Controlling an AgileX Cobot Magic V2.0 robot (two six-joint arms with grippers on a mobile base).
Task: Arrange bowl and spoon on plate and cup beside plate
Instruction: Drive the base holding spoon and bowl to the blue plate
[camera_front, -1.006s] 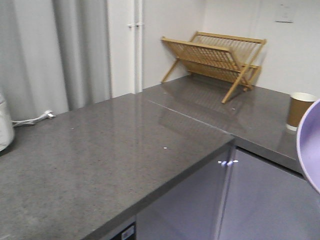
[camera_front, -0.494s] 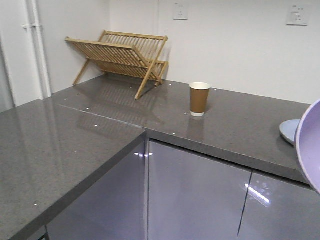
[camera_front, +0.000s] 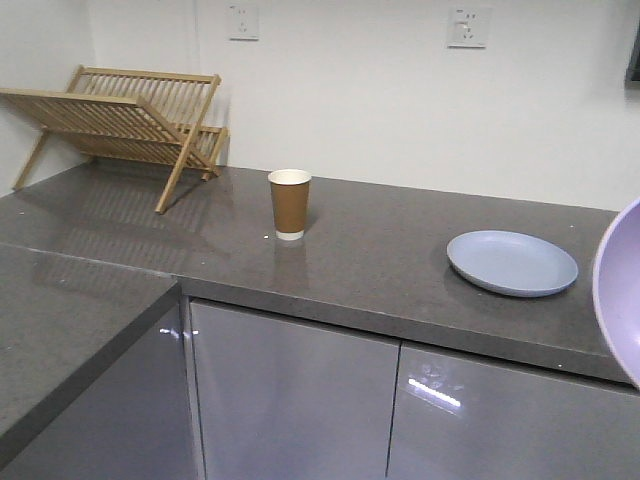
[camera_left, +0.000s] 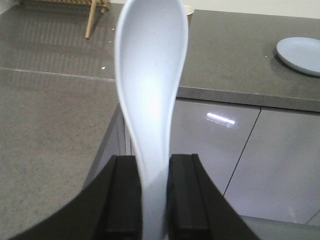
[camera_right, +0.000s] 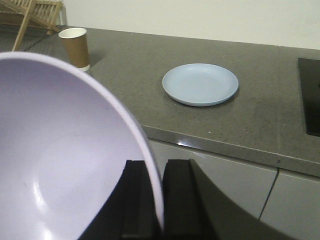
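1. The bowl (camera_right: 60, 165) is smooth matte lavender. It is tilted on edge in the air, in front of the table (camera_front: 380, 262).
2. The spoon (camera_left: 150, 85) is pale blue-white. It stands scoop-up over the table's corner section.
3. The light blue plate (camera_front: 512, 262) lies flat about midway between the table's front and back edges. The brown, white-rimmed cup (camera_front: 289, 203) stands upright well to its left.
4. Open grey surface lies between cup and plate. A wooden dish rack (camera_front: 115, 115) sits at the far left by the wall.
5. The right end effector (camera_right: 157, 172) is clamped on the bowl's rim. The left end effector (camera_left: 152, 167) is closed tight on the spoon's handle.
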